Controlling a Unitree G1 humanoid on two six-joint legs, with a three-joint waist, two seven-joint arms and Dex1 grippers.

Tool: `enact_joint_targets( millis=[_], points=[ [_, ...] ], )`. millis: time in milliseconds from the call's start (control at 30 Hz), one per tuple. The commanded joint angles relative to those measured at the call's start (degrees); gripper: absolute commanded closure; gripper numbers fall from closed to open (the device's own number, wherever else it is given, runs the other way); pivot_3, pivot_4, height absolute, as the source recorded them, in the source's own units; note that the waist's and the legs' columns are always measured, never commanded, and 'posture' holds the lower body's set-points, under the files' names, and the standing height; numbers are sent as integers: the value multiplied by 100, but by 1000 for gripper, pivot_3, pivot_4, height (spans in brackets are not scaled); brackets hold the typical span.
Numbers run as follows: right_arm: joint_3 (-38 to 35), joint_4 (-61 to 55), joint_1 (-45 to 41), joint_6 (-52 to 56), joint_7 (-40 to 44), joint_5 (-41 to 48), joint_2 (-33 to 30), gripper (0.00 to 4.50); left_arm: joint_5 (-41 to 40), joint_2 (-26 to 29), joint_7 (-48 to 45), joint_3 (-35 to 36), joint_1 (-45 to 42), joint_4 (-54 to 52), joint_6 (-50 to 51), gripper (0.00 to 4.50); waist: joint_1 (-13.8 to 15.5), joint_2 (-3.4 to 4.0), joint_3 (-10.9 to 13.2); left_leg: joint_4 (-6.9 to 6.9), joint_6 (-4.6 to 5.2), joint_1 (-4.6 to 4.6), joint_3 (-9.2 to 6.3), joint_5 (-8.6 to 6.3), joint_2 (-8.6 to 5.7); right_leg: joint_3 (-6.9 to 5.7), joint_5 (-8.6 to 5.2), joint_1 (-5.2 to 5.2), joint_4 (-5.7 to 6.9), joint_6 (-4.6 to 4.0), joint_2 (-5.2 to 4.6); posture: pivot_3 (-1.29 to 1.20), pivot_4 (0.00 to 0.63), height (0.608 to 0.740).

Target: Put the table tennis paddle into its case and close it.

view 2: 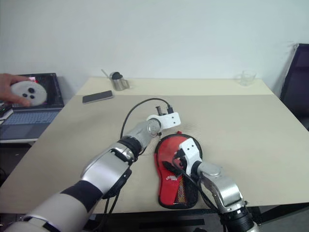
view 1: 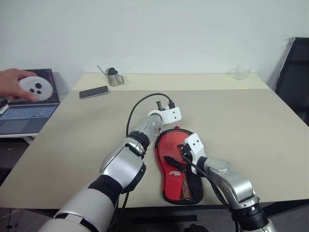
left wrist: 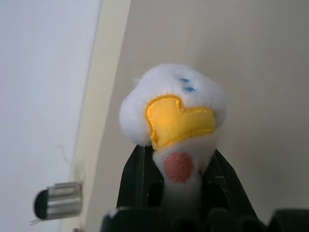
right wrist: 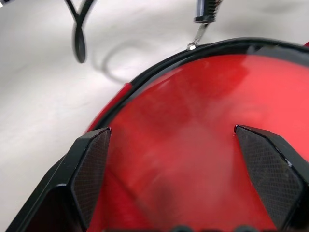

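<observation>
1. The soft paddle-shaped red zip case with black edging (view 1: 175, 164) lies flat on the pale beige table (view 1: 251, 125), in the lower middle of the head view and close to the table's near edge.
2. Its long axis runs almost up and down in that picture. The wide round end points to the upper part of the frame, and the narrow end with the black mesh pocket points to the lower edge.
3. I cannot make out the table tennis paddle apart from the case, so I cannot tell if it is already inside.
4. The right gripper (right wrist: 171, 131) hangs over the round red end with its jaws spread wide, holding nothing.
5. The left gripper (left wrist: 178, 154) is clamped narrow on a small white plush toy with a yellow beak and a pink cheek (left wrist: 171, 104).
6. Risk: the zip probably needs one gripper to steady the case and one to pull. With the left one occupied by the toy, the soft pouch may slide or fold on the smooth table.
7. Risk: the case is near the table edge, so a pull toward the lower part of the frame could drag it off.
8. Risk: wide jaws pressing on soft fabric may pinch only the edging and slip off.
</observation>
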Motion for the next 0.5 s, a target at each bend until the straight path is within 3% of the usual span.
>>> enact_joint_targets(
  millis=[33,500],
  points=[
    [78,-347,225,308,-49,141,-8,0,238,-150,346,-128,-358,-102,-175,4228,9,0,0,0,0,0,0,0,0,0,0,0,0,1,0,0,150,740],
    [151,-935,584,766,-382,301,103,0,808,-817,732,-547,-340,-76,-701,4228,28,-2,-1,0,1,1,0,0,0,-3,0,2,0,2,0,0,150,740]
  ],
)
